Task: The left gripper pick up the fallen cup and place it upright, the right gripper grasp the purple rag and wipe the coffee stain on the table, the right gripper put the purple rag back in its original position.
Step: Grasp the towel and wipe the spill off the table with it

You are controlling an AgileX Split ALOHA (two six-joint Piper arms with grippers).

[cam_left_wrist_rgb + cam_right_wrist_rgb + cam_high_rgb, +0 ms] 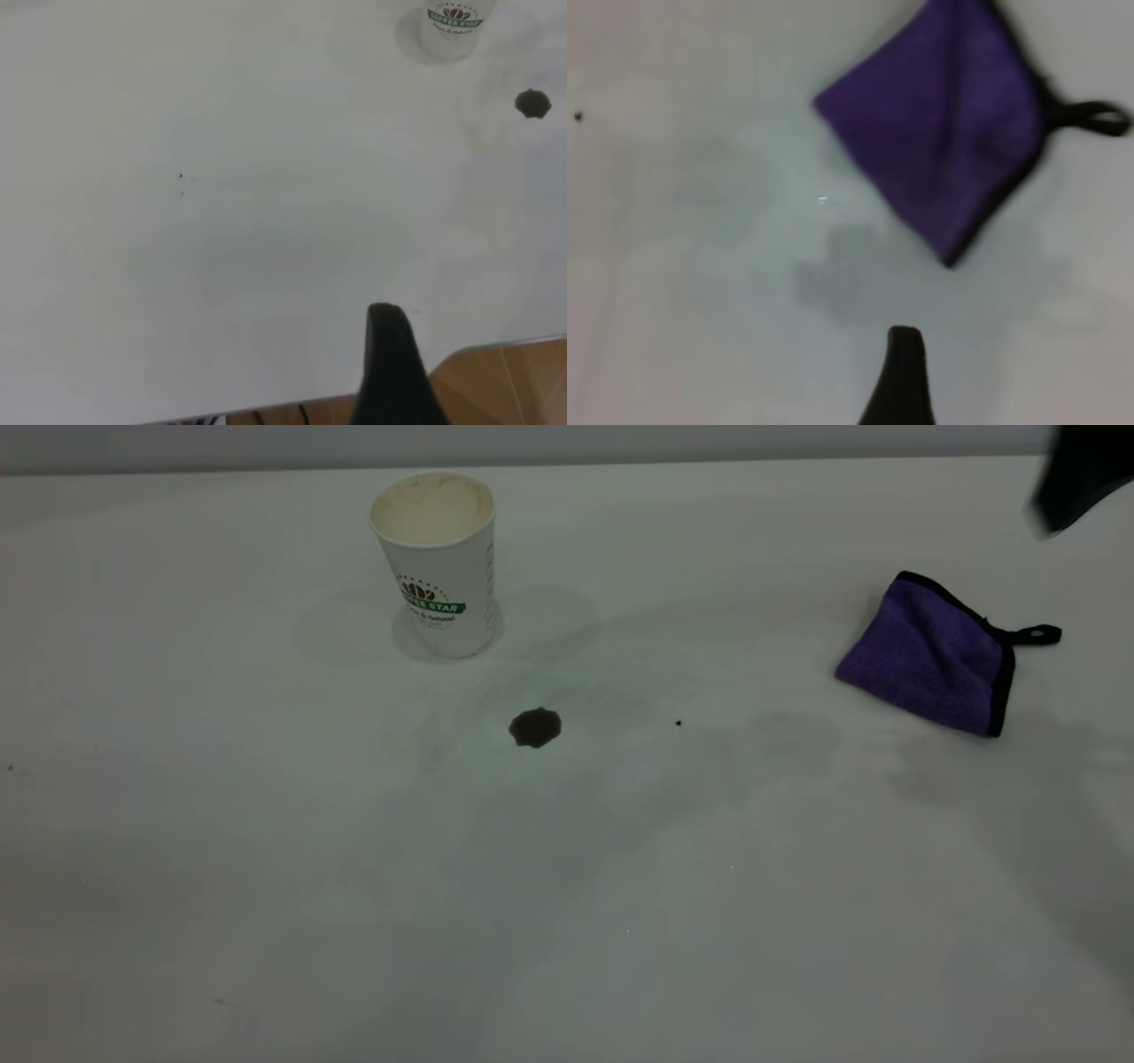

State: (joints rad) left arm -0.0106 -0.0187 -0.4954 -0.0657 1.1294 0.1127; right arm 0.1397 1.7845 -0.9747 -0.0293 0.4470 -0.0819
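The cup [436, 562] stands upright on the table [266, 850] at the back left, mouth up; its base also shows in the left wrist view [452, 27]. The coffee stain [535, 727] is a dark brown blot in front of the cup and to its right, and it shows in the left wrist view [532, 104] too. The purple rag [930, 657] lies flat at the right, its loop pointing right. The right gripper [1076, 474] hangs above and in front of the rag, apart from it, with the rag [948, 124] below its camera. The left gripper [387, 359] is far from the cup, over the table's edge.
A tiny black speck [679, 724] lies right of the stain. The table's edge and a wooden floor [505, 381] show in the left wrist view. Open tabletop stretches between the stain and the rag.
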